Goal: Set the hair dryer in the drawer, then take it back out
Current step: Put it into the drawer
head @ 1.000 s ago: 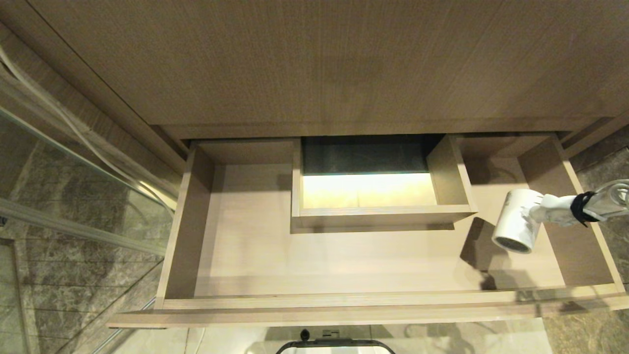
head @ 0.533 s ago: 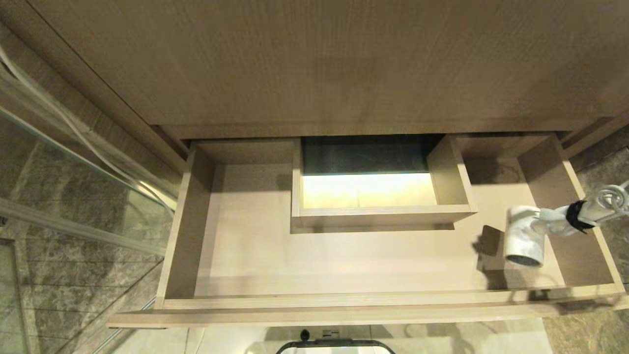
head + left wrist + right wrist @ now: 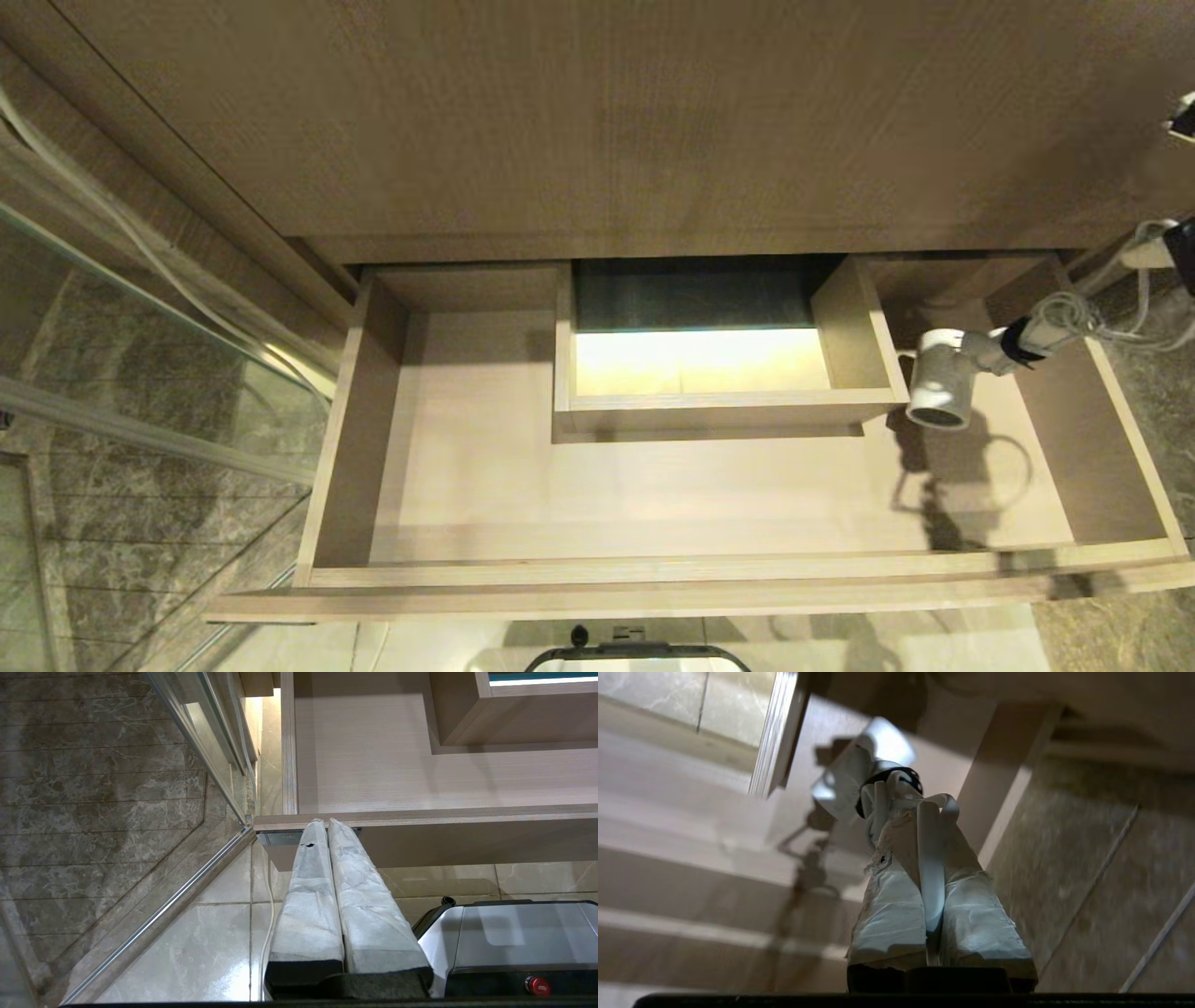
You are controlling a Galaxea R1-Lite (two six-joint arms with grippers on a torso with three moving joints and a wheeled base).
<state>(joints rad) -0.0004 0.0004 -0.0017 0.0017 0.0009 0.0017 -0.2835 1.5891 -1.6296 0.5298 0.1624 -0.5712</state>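
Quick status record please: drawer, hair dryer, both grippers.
drawer: pulled open, floor bare
hair dryer: hanging by its cord over the drawer's right part, beside the boxed cutout, grille pointing down
right gripper: shut on the dryer's cord
left gripper: shut, parked below the drawer front, holding nothing

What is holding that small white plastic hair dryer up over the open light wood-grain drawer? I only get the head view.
Observer: The right gripper. It is shut on the small white plastic hair dryer's bundled white cord, so the dryer dangles over the light wood-grain drawer.
Operator: And the other arm?
Observer: The left gripper is parked by the drawer's front edge, shut and empty.
Operator: What's beneath it?
Observer: Pale floor tiles and the robot's grey base.
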